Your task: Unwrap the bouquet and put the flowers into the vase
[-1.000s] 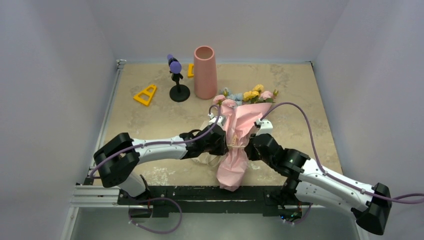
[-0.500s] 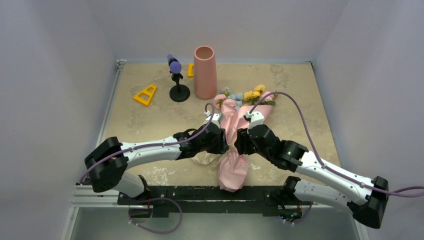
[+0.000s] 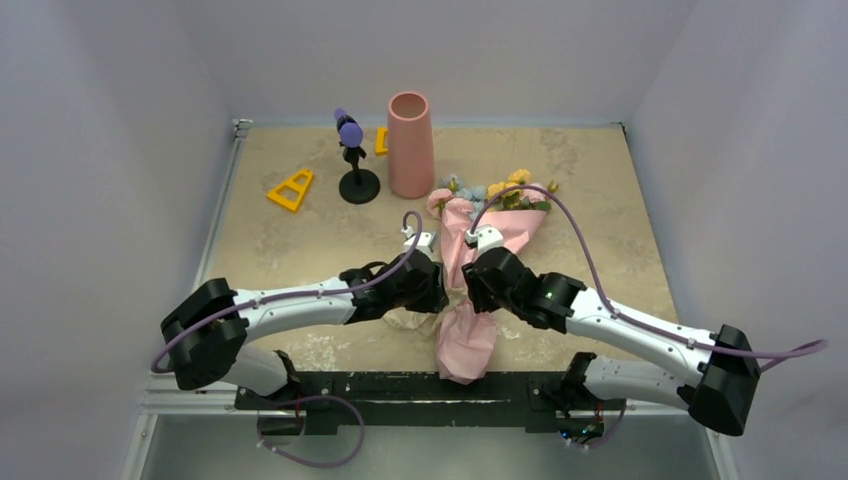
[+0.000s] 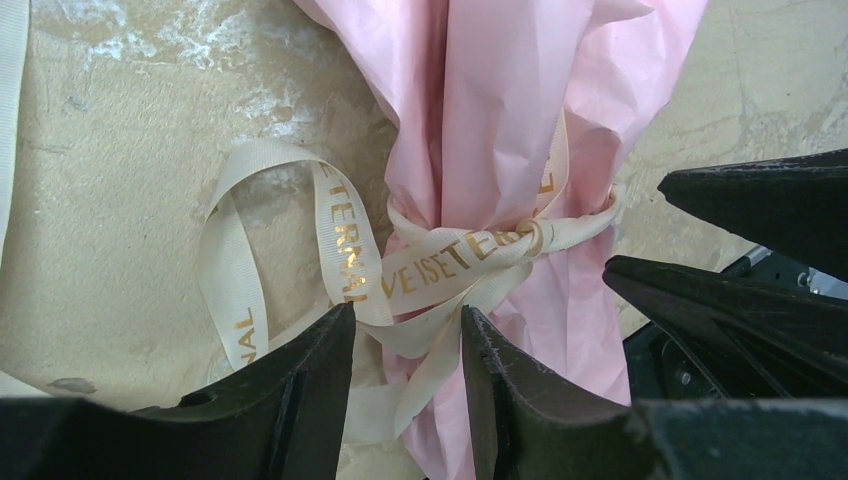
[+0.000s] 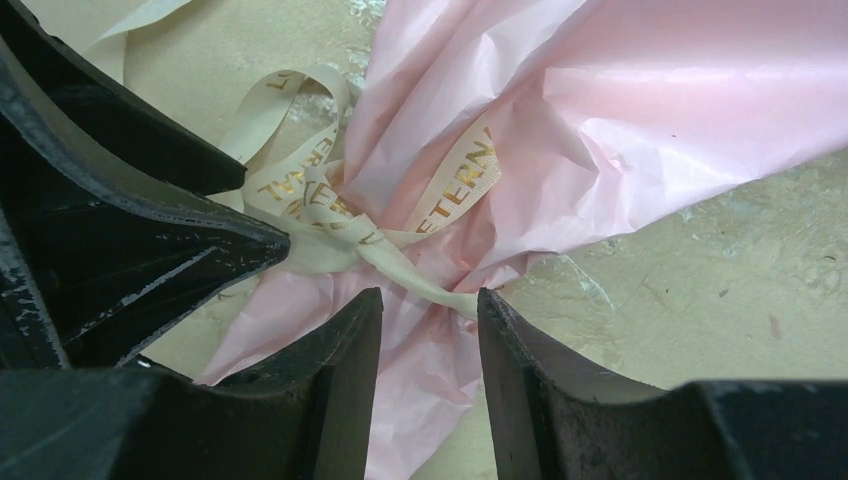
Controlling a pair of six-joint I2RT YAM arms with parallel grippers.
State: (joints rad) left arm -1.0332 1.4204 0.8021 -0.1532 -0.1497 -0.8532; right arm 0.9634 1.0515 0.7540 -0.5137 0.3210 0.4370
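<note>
Beige, marbled tabletop [image 3: 300, 240] fills this white-walled booth. The bouquet [image 3: 466, 345] lies across its middle, with the flowers [image 3: 503, 190] pointing at the far wall near the upright salmon-pink vase [image 3: 410, 145], which looks empty from where I stand. Both arms meet at the bouquet's waist, where a cream ribbon [image 4: 450, 262] is knotted round the pink paper [image 4: 500, 100]. The left hand [image 4: 405, 322] is released, fingers parted with a ribbon strand lying loose in the gap. The right hand [image 5: 430, 298] is slack too, its fingers straddling the ribbon band round the paper without pinching it. Untying seems to be the step in hand, and I'd say each hand should clamp on a loose tail, not on a loop or the band itself, and keep clear of the crinkled paper. Pulling the tails outward, low along the tabletop, ought to slip the knot. The bundle looks light enough to drag, and the two hands sit very close, so a slow, even pull seems wise.
</note>
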